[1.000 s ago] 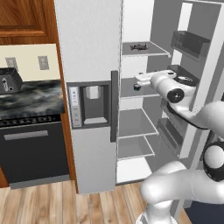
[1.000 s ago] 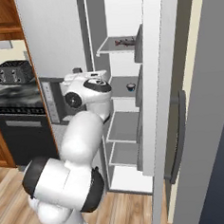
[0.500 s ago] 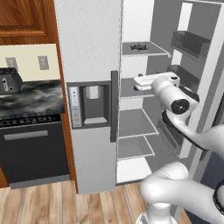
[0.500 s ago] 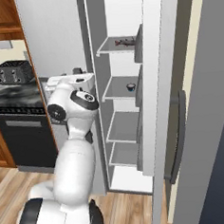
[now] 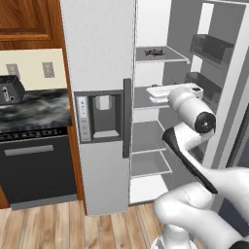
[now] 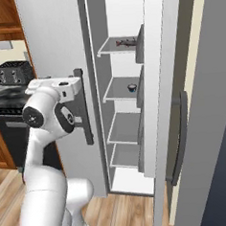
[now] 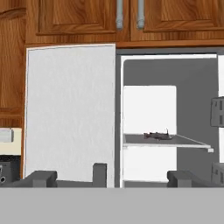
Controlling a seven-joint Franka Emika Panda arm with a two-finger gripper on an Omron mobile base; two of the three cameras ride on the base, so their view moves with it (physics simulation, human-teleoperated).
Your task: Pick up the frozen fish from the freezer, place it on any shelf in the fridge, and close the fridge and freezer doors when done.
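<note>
Ahead, we see the frozen fish (image 7: 157, 136) lying on the top shelf (image 7: 192, 141) of the open compartment, toward the shelf's front edge; from the left base it is the dark shape (image 5: 155, 51) on that same shelf. Our gripper (image 7: 109, 177) has its jaws spread wide and grasps nothing, well apart from the fish. Beside the opening, the closed door (image 5: 97, 73) carries a dispenser (image 5: 103, 116). A small dark cup (image 6: 131, 88) sits on the second shelf.

Dark frozen fish (image 7: 157, 135) lies flat on the top shelf (image 7: 192, 141); fridge door (image 6: 156, 82) open.
</note>
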